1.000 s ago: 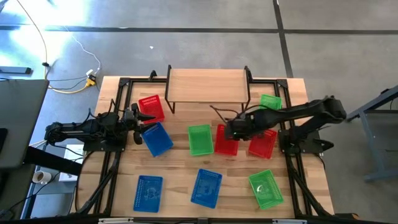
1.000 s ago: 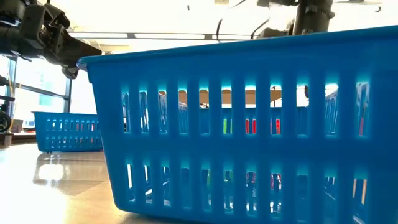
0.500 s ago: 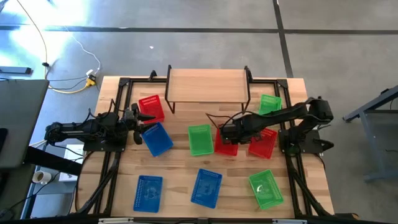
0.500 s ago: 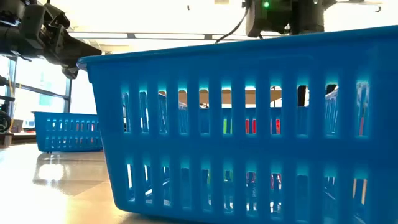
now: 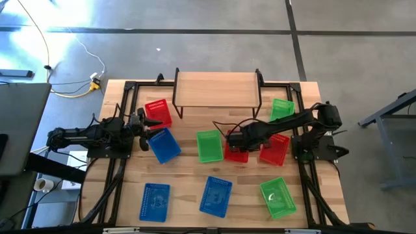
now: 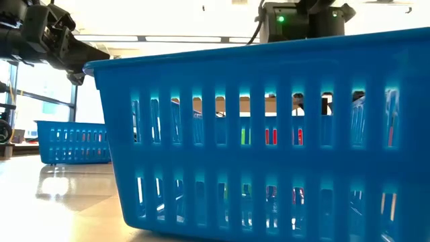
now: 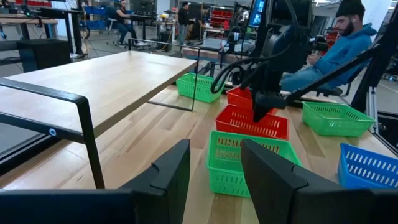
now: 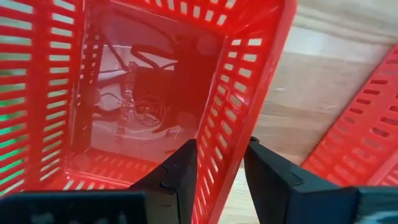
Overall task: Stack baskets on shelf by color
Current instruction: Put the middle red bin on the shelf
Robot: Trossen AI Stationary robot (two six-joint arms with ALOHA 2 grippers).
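From above, the right gripper (image 5: 235, 141) is over a red basket (image 5: 236, 151) in the middle of the table; the empty shelf (image 5: 218, 89) is near. The left gripper (image 5: 142, 123) waits, open.

Right wrist: open fingers (image 8: 186, 171) straddle the basket's wall. The step looks like grabbing it. Next: squeeze, then lift.

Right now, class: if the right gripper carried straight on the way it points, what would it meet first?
The right gripper straddles the red basket's wall, fingers open; it would likely meet that wall's rim first.
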